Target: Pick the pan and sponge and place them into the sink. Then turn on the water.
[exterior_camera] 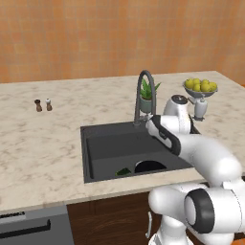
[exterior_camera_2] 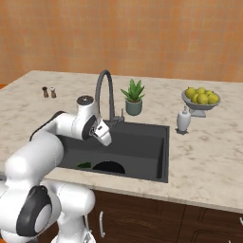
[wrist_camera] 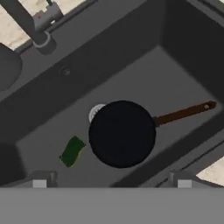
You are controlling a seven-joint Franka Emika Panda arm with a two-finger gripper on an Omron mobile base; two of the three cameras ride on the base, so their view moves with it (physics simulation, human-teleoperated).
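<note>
Sink (wrist_camera: 183, 48) recessed in counter (exterior_camera: 43, 143), faucet (wrist_camera: 30, 26) at its back rim. Inside, on sink floor: pan (wrist_camera: 122, 133) partly over the drain, handle pointing away; sponge (wrist_camera: 72, 151) just beside pan, apart. Above sink, gripper (wrist_camera: 112, 183) with fingers spread wide, holding nothing.

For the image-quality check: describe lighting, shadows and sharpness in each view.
Left base view: even, flat light, no glare, soft and slightly blurred; the sink reads dark. Right base view: same flat light, with the near sink wall hiding part of the pan. Hand view: soft edges, the pan a featureless black, sponge clearly visible.
</note>
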